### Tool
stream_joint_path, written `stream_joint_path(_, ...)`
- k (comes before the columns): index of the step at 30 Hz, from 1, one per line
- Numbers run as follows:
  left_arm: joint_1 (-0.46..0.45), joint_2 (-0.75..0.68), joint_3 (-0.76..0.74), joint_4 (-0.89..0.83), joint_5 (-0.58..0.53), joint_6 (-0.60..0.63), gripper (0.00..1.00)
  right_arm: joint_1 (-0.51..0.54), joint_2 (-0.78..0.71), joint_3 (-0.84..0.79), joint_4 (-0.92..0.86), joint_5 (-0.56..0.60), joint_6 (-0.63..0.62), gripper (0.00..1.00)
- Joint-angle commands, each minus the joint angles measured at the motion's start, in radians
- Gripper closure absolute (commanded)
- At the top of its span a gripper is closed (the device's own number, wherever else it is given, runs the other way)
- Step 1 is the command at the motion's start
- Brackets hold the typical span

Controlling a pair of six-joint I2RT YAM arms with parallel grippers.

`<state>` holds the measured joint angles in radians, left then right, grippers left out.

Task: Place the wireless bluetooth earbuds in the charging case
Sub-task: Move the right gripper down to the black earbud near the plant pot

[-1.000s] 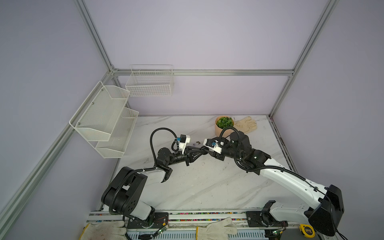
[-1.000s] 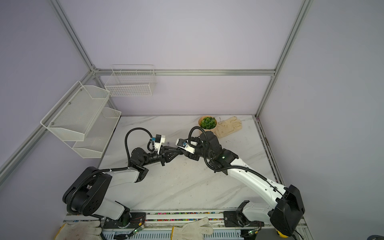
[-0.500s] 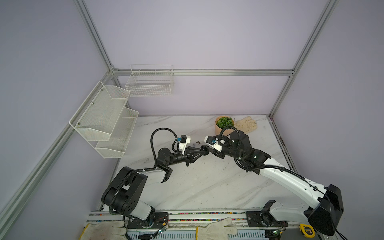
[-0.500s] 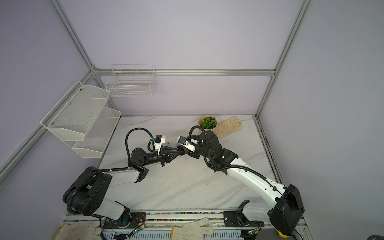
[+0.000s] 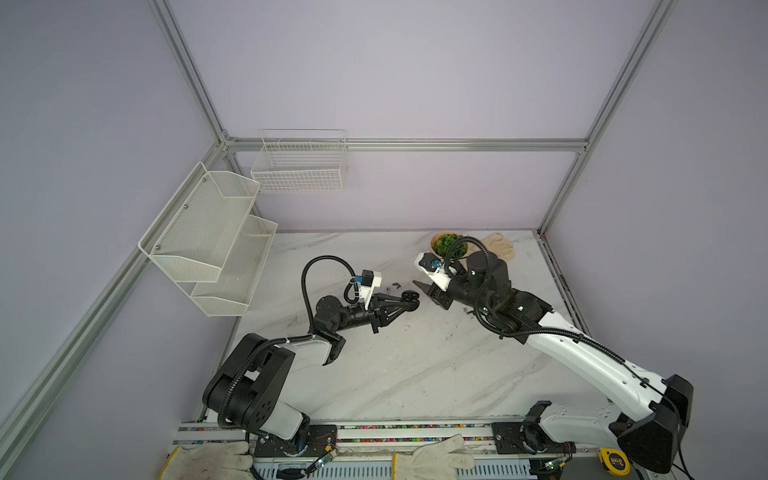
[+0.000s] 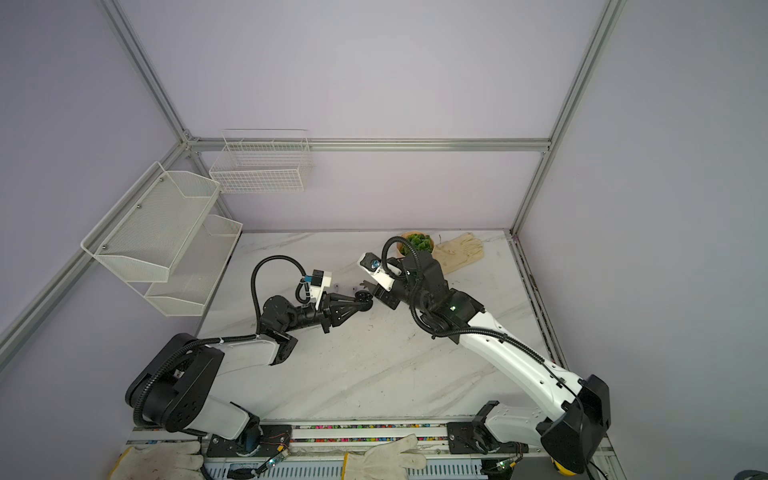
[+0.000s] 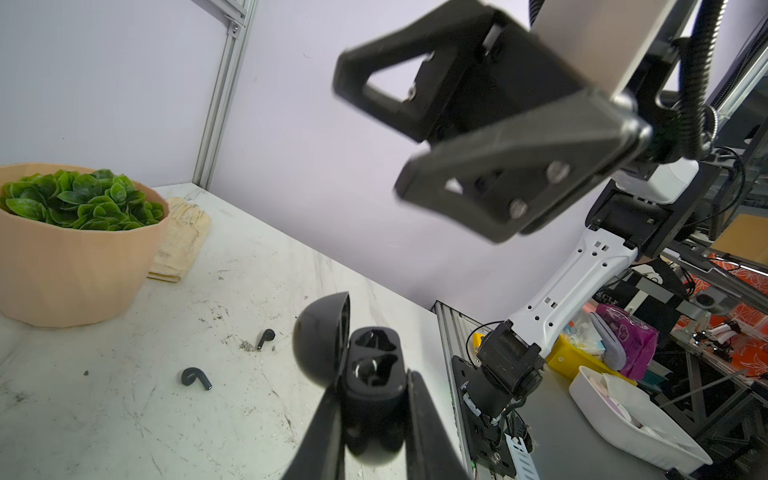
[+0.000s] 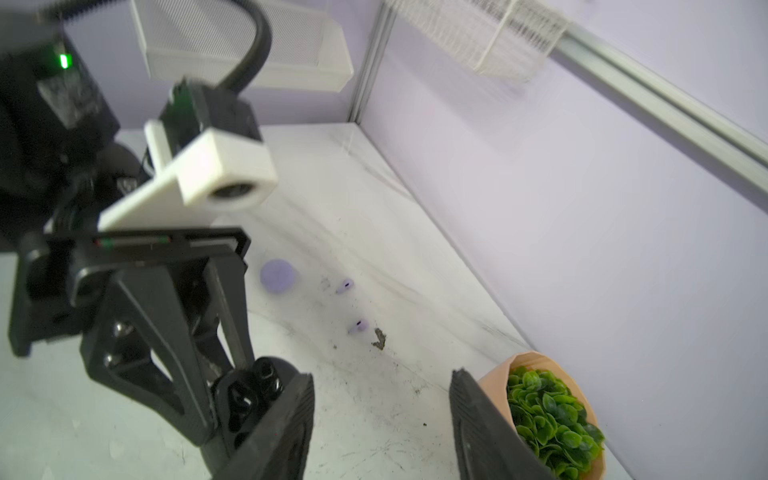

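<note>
**Right tool backs off the open case with nothing in it**

Nearest us, the left tool (image 5: 405, 301) stays clenched on the black charging case (image 7: 361, 374), with the lid hinged back and both wells showing. It has barely shifted over the last second. Its arm lies low across the surface (image 5: 415, 374), stretched toward the middle with the wrist roughly level.

Just right of the case, the right tool (image 7: 370, 138) is what has changed. Its wrist has lifted and drawn a little away from the case, and its jaws have spread slightly. They are released, with nothing between them. We take this to mean no earbud has gone in yet, since both wells look empty. The arm seems to be freeing itself to fetch one. It reaches in from the near right with the elbow raised and the wrist bent, so the tool points left and down.

On the surface right of the case lie a black earbud (image 7: 195, 378) and a second black earbud (image 7: 266, 337), apart from each other. Farther off and to the left, a lilac earbud (image 8: 345, 286) and a second lilac earbud (image 8: 358, 326) lie near a blurred lilac case (image 8: 277, 275). The plant pot (image 7: 75, 274) stands farthest.
</note>
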<state>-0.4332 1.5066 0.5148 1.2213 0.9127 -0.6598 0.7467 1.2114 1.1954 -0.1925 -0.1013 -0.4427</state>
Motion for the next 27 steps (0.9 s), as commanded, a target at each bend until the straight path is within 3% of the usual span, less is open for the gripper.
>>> stream_joint_path(1,-0.008,-0.026,0.024,0.040,-0.001,0.025,1.00,-0.002,-0.070,0.037,-0.113,0.168,0.306,0.44)
stream_joint_path(3,-0.012,-0.022,0.022,0.053,-0.007,0.018,1.00,-0.045,-0.046,0.026,-0.180,0.241,0.449,0.47)
stream_joint_path(8,-0.024,-0.016,0.023,0.069,-0.012,0.011,1.00,-0.275,0.100,-0.020,-0.223,0.043,0.617,0.56)
stream_joint_path(15,-0.044,-0.006,0.028,0.072,-0.038,0.011,1.00,-0.310,0.377,0.009,-0.211,0.087,0.618,0.58)
stream_joint_path(19,-0.050,-0.006,0.029,0.072,-0.041,0.020,1.00,-0.310,0.457,-0.026,-0.122,0.043,0.647,0.58)
stream_joint_path(27,-0.053,-0.020,0.004,0.072,-0.090,0.045,1.00,-0.314,0.602,0.012,-0.109,0.060,0.573,0.56)
